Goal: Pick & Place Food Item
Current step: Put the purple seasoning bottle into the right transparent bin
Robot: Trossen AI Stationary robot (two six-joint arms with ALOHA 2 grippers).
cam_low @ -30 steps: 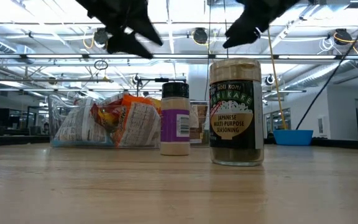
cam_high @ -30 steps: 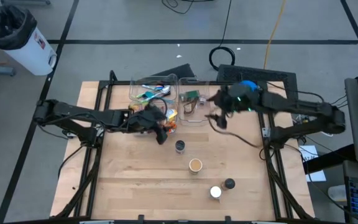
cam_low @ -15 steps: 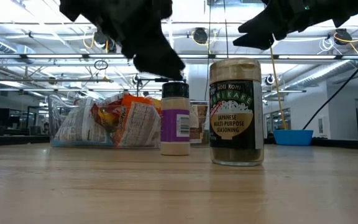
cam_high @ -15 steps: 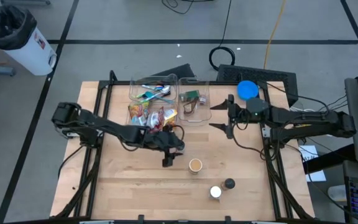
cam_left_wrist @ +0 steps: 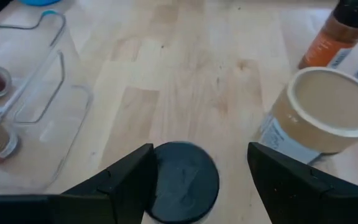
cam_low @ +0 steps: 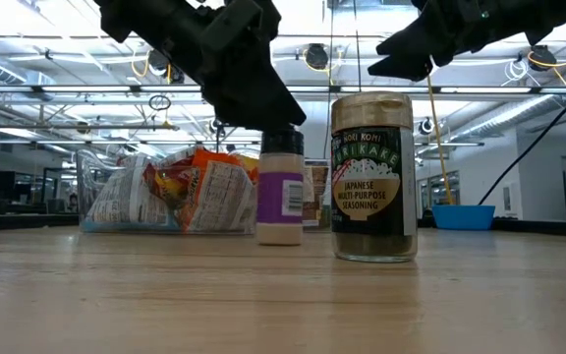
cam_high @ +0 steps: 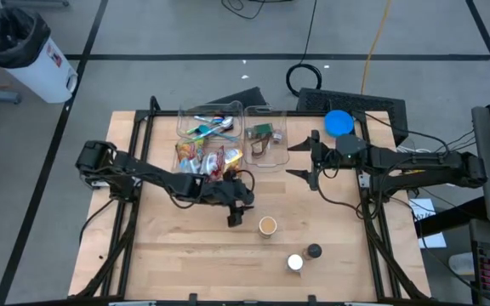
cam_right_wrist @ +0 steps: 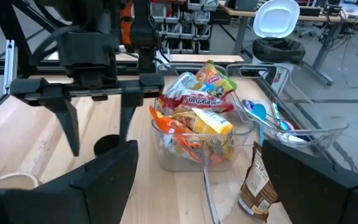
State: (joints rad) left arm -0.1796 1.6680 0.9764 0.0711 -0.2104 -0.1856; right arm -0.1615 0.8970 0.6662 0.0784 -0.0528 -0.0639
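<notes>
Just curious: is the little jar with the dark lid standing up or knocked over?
Upright. The purple-labelled jar stands on its base, and the open left end effector straddles its lid.

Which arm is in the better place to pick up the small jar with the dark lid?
The left. Its gripper is open directly over the dark-lidded jar, one finger on each side. The right gripper is open too, but it hangs apart from the jar, near the clear bins.
</notes>
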